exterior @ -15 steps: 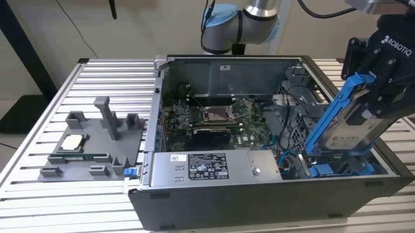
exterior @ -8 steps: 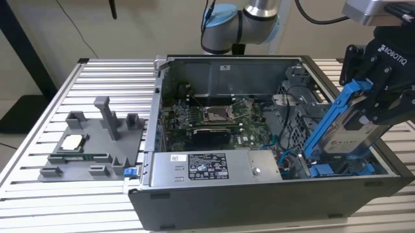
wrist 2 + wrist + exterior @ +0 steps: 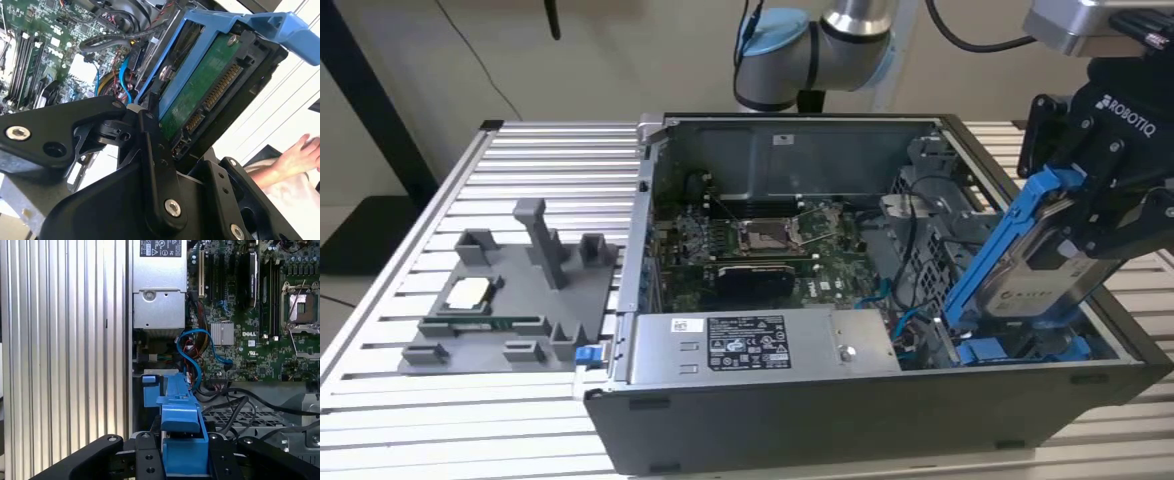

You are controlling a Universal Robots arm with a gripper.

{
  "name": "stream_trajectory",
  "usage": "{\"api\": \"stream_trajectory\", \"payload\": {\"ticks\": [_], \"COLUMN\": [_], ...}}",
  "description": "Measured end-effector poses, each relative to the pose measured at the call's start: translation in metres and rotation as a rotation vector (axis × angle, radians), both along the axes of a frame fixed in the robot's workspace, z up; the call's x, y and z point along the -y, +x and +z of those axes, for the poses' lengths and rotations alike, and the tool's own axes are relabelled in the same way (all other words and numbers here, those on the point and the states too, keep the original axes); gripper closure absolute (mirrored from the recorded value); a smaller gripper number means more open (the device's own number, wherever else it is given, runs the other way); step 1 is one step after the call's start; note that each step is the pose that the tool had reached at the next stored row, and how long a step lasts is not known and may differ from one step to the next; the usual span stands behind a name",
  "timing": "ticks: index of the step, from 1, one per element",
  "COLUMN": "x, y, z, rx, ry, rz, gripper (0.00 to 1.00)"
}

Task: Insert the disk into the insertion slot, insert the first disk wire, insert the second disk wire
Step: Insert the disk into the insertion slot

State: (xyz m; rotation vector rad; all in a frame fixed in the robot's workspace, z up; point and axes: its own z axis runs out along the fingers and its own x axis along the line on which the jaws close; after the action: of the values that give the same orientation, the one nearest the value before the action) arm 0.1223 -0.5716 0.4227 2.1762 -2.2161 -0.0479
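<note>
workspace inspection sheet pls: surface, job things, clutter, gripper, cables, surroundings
surface: ribbed metal table carrying an open case
job's things: disk in its blue carrier, tilted, lower end down by the slot; not yet seated
clutter: grey fixture on the exterior view's left, with a chip on it
gripper: gripper shut on disk
cables: blue cables loose inside the case
surroundings: a person's hand in the second wrist view
</note>
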Motion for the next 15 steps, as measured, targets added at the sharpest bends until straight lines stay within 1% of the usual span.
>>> {"api": "stream_trajectory", "payload": {"ticks": [4, 10, 15], "x": [0.0, 0.0, 0.0002], "y": [0.0, 0.0003, 0.005], "z": [-0.0002, -0.0043, -0.0067], "rx": [0.0, -0.0001, -0.0016], "ry": [0.0, -0.0001, 0.0001], "rz": [0.0, 0.0, 0.0], "gripper": [0.67, 0.67, 0.67]}}
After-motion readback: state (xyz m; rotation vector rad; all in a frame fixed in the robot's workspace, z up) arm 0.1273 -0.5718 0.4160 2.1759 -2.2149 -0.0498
